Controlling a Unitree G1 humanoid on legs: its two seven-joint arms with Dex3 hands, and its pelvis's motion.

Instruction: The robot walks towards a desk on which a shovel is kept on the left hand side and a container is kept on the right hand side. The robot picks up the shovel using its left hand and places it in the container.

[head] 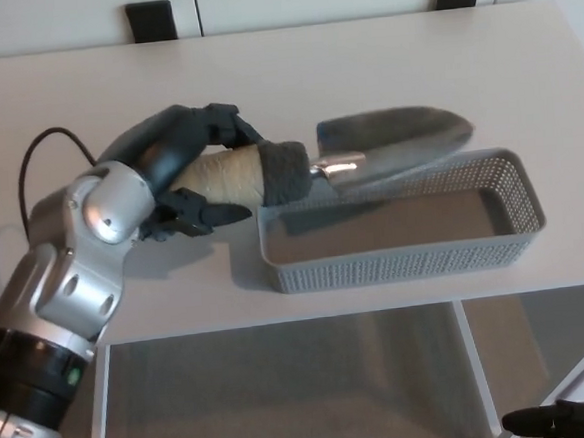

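The left hand was wrapped tight round the shovel by its pale handle, the metal blade hanging over the back rim of the grey basket, which sat near the desk's front right edge. To finish well, the hand probably needed to carry the blade forward over the basket's middle, lower it level, and only then loosen its fingers.

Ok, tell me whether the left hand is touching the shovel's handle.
Touching. The head view shows the left hand wrapped around the shovel handle, fingers above and thumb below the tan grip, while the blade sits over the container's back rim.
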